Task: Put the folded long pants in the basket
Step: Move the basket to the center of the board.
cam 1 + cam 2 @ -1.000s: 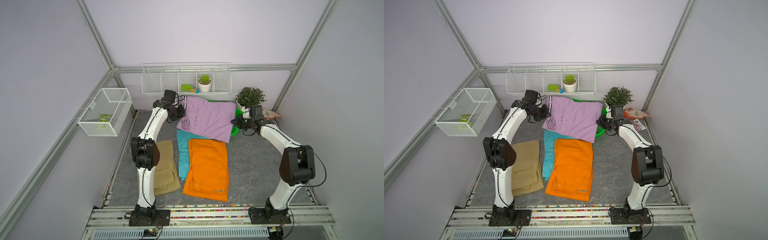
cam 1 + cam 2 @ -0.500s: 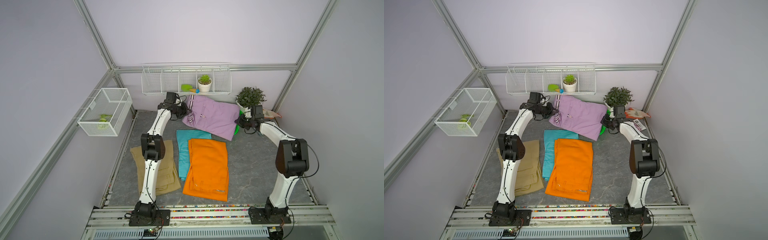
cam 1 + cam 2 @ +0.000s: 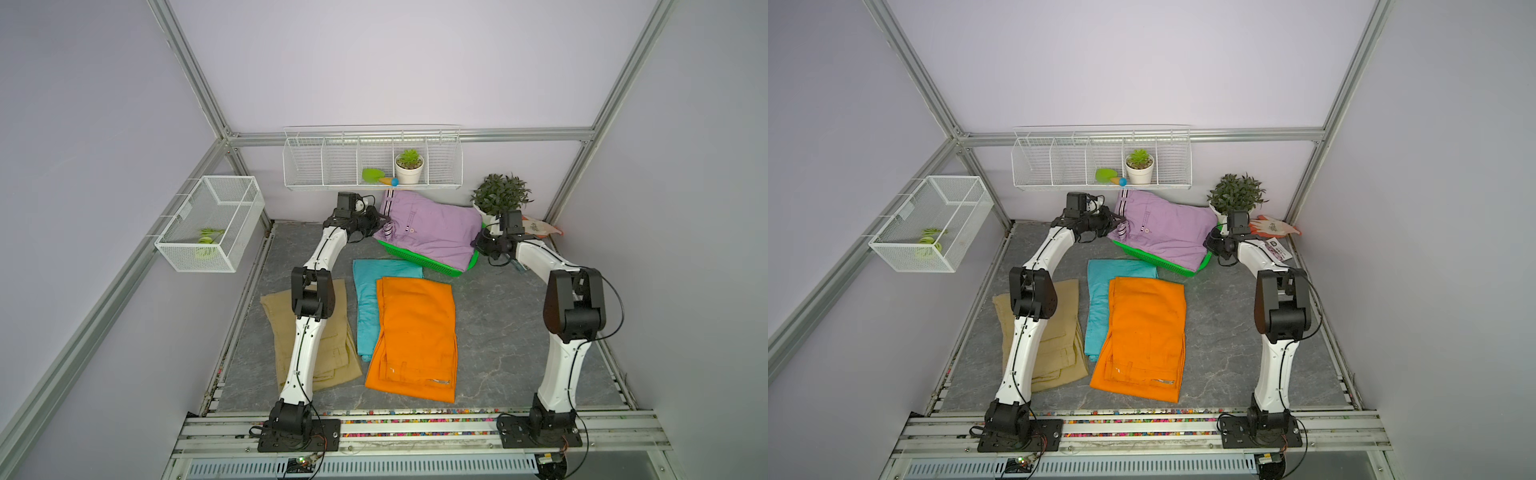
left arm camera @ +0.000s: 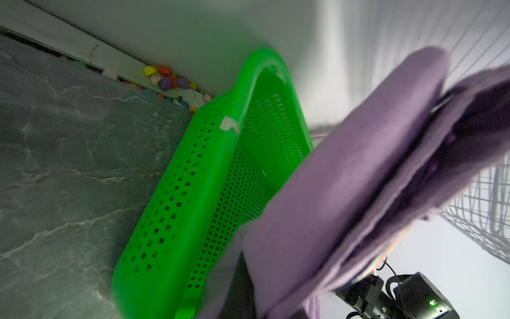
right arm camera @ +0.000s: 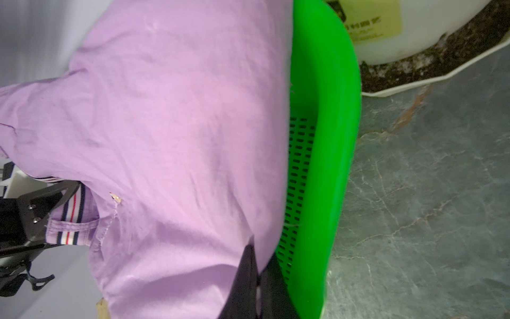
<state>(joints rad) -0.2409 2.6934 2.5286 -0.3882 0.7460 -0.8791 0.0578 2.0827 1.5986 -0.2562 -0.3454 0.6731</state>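
On the back wall you have a long white wire rack [image 3: 320, 164], where a small succulent in a white pot [image 3: 409, 168] stands with a green scoop [image 3: 371, 175] lying just beside it. On the left wall you will see a white mesh cage [image 3: 249, 224] with a pale green object [image 3: 205, 243] on its floor. In the far right corner of the grey marbled tabletop [image 3: 498, 316], you have a leafy plant [image 3: 500, 194], an orange and white glove [image 3: 540, 227] just beside it, and a printed card [image 3: 1277, 250] near the glove. A strip of coloured beads [image 3: 415, 411] runs along the tabletop's front edge.
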